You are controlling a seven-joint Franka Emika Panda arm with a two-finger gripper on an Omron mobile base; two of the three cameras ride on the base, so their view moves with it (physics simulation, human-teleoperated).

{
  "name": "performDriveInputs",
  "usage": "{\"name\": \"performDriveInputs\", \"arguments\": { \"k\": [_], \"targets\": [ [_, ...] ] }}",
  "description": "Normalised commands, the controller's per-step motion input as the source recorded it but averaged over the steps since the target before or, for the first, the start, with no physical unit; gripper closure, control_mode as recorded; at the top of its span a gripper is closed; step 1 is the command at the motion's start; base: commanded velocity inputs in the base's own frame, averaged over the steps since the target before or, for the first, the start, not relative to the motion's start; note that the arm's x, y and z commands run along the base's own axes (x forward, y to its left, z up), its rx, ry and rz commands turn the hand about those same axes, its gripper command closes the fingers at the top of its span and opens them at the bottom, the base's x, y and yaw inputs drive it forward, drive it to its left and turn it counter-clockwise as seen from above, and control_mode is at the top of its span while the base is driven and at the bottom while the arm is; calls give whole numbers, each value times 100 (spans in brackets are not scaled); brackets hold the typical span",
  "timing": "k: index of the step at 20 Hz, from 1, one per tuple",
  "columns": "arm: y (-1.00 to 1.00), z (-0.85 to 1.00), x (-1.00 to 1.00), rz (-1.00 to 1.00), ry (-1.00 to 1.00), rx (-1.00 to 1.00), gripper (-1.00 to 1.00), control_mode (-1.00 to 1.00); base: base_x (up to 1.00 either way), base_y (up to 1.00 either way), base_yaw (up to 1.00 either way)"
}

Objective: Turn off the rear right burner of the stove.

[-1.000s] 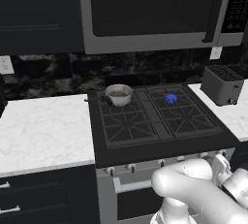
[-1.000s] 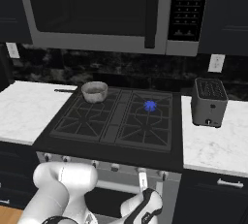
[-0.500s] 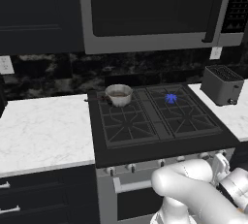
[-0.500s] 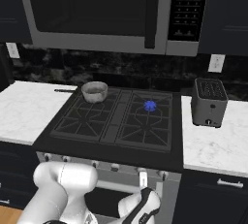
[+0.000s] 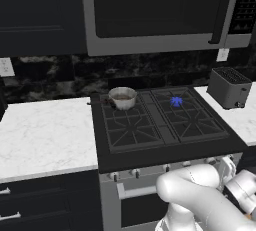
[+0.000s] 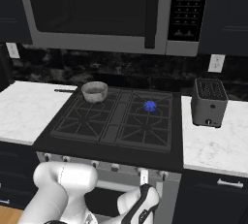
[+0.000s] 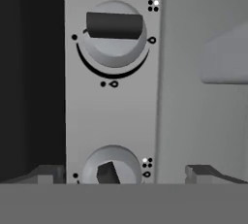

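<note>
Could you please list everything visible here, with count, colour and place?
stove: one, black top, steel front, centre.
rear right burner: one, blue flame lit.
pot: one, silver, on the rear left grate.
toaster: one, grey, on the counter right of the stove.
microwave: one, grey, above the stove.
counters: two, white marble, either side of the stove.
knobs: two close in the hand view, silver.
arm: one, white, low before the stove front.
pincer: one, dark tips apart, facing the knobs.

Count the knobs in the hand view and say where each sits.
2. The upper knob sits high on the steel panel, its dark bar lying crosswise. The lower knob sits near the bottom edge, partly cut off. More may lie outside this view.
</note>
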Motion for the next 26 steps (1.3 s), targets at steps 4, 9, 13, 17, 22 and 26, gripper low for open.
{"name": "performDriveInputs", "arguments": {
  "k": [4, 9, 13, 17, 22, 26],
  "targets": [
    [16, 11, 10, 0, 0, 0, -100, -100, 0, 0, 0],
    [22, 8, 0, 6, 0, -1, -100, -100, 0, 0, 0],
    [1, 3, 0, 1, 0, 0, -100, -100, 0, 0, 0],
    [0, 8, 16, 0, 1, 0, -100, -100, 0, 0, 0],
    [0, 20, 34, 0, 1, 0, -100, -100, 0, 0, 0],
    [0, 15, 16, 0, 1, 0, 100, -100, 0, 0, 0]
  ]
}}
